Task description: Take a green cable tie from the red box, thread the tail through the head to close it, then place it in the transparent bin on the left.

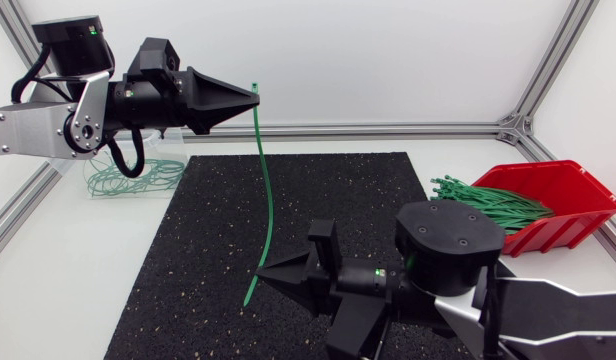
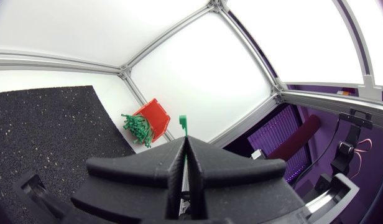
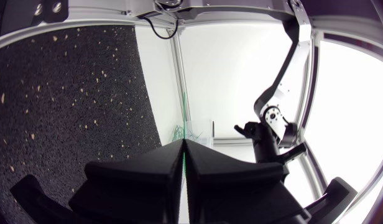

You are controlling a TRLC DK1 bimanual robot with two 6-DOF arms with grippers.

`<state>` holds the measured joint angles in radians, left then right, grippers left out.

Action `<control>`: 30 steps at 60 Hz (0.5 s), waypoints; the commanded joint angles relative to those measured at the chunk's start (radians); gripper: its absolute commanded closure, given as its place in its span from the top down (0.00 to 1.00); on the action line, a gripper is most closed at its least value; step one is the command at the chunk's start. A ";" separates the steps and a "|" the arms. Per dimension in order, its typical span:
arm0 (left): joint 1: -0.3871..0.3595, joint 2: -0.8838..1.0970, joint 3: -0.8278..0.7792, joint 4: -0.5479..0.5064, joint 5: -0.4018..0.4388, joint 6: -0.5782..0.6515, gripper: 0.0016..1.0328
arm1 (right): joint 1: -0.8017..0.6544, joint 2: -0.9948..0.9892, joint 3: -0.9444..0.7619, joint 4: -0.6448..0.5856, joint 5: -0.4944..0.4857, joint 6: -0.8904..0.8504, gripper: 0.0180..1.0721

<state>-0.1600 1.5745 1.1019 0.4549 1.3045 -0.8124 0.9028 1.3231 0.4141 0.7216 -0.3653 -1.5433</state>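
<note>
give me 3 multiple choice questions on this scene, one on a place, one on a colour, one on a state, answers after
1. Where is the red box?
A. beside the mat on my right arm's side
B. in the middle of the mat
C. at the far left

2. What colour is the cable tie held between the grippers?
A. red
B. white
C. green

3. What is the state of the left gripper?
A. open, holding nothing
B. shut on the cable tie
C. shut on the red box

Answers:
1. A, it lies off the black mat.
2. C, a green strip.
3. B, its fingers pinch the tie's head end, and the right gripper pinches it lower down.
</note>
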 commanded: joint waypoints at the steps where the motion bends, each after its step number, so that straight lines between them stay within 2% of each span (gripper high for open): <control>1: -0.003 -0.034 -0.031 0.021 0.009 -0.018 0.03 | 0.005 0.013 0.005 0.033 0.016 0.186 0.05; 16: -0.006 -0.062 -0.054 0.019 0.007 -0.019 0.03 | 0.005 -0.015 -0.011 0.050 -0.024 0.629 0.05; 23: -0.009 -0.068 -0.060 0.019 0.007 -0.019 0.03 | 0.056 -0.036 -0.032 0.041 0.002 0.720 0.05; 25: -0.010 -0.070 -0.062 0.019 0.007 -0.019 0.03 | 0.061 -0.045 -0.040 0.041 -0.014 0.779 0.05; 28: -0.013 -0.074 -0.063 0.019 0.007 -0.019 0.03 | 0.050 -0.065 -0.049 0.041 -0.089 0.864 0.05; 30: -0.016 -0.077 -0.068 0.019 0.007 -0.019 0.03 | 0.048 -0.065 -0.052 0.042 -0.095 0.899 0.05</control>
<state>-0.1642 1.5242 1.0626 0.4545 1.3048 -0.8124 0.9485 1.2789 0.3939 0.7563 -0.4343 -0.7803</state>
